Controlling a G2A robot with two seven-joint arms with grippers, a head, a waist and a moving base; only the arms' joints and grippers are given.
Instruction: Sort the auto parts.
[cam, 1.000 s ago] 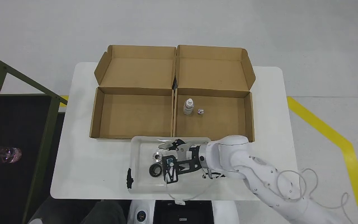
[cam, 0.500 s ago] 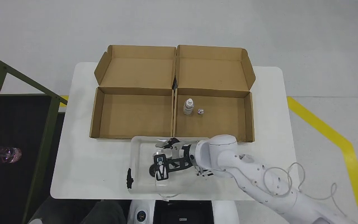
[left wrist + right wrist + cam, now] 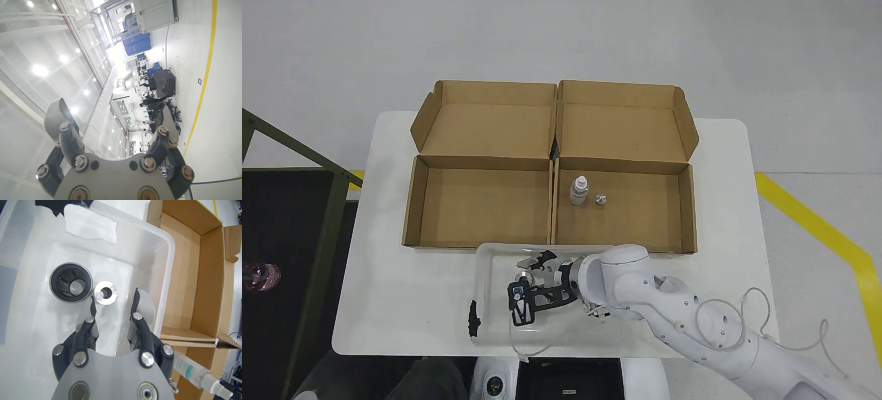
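Note:
In the right wrist view, a black cylindrical bearing (image 3: 70, 282) and a smaller silver ring (image 3: 105, 292) stand side by side on the floor of a clear plastic bin (image 3: 169, 256). My right gripper (image 3: 113, 303) is open inside the bin, just short of the silver ring, with nothing between its fingers. From above, the right gripper (image 3: 519, 303) is over the left part of the bin (image 3: 542, 247). My left gripper (image 3: 111, 113) is open and empty, pointing out across the room, slightly upward.
Two open cardboard boxes sit behind the bin: the left box (image 3: 482, 205) and the right box (image 3: 642, 210). A small white bottle (image 3: 581, 189) and a small metal part (image 3: 601, 199) lie in the right box. A black piece (image 3: 472, 320) hangs on the bin's left rim.
My right gripper has moved left inside the bin, from its middle to its left part. The parts in the boxes have not moved.

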